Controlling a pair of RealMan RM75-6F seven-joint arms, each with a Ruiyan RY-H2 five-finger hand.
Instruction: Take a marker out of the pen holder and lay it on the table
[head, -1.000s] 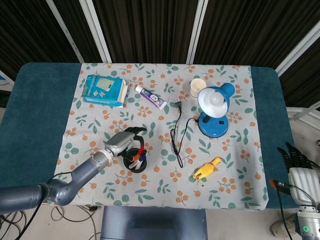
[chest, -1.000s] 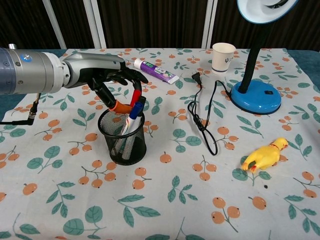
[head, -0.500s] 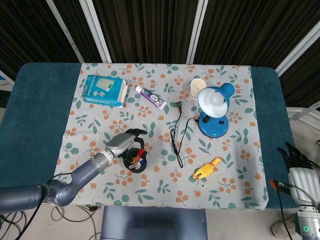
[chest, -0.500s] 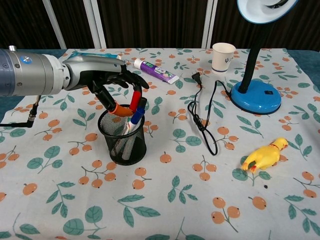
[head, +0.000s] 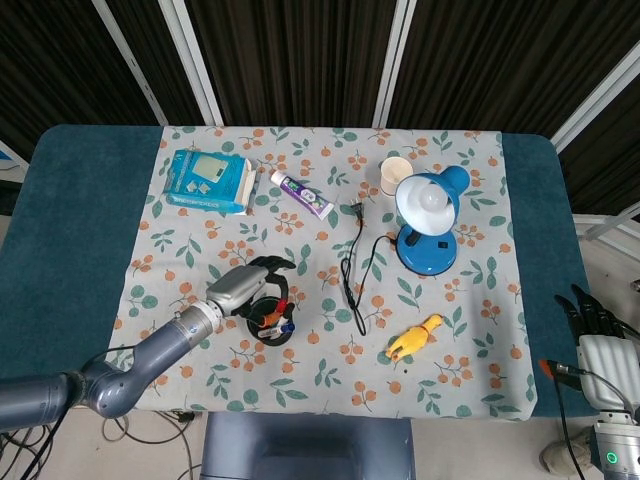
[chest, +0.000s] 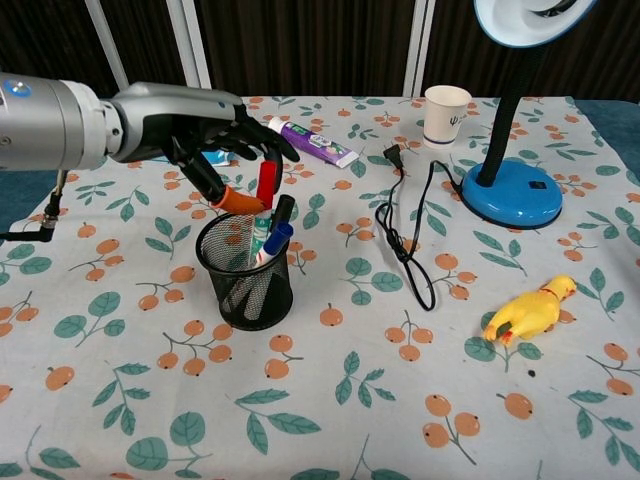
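The black mesh pen holder (chest: 245, 275) stands on the floral cloth left of centre, also visible as pen holder (head: 272, 322) in the head view. My left hand (chest: 195, 125) hovers just above its rim and pinches a red marker (chest: 266, 184) that is raised, with its lower end still inside the holder. A blue marker (chest: 277, 238) and a black marker (chest: 284, 208) remain standing in the holder. From the head camera the left hand (head: 243, 286) covers the holder's upper left side. My right hand (head: 597, 322) hangs off the table's lower right corner, fingers apart, holding nothing.
A black cable (chest: 405, 240) runs right of the holder to a blue desk lamp (chest: 512, 190). A paper cup (chest: 446, 113), a toothpaste tube (chest: 312, 142), a yellow toy chicken (chest: 530, 312) and a blue box (head: 208, 180) lie around.
My left hand has risen above the holder, drawing the red marker upward with it. The other markers and the right hand have stayed put.
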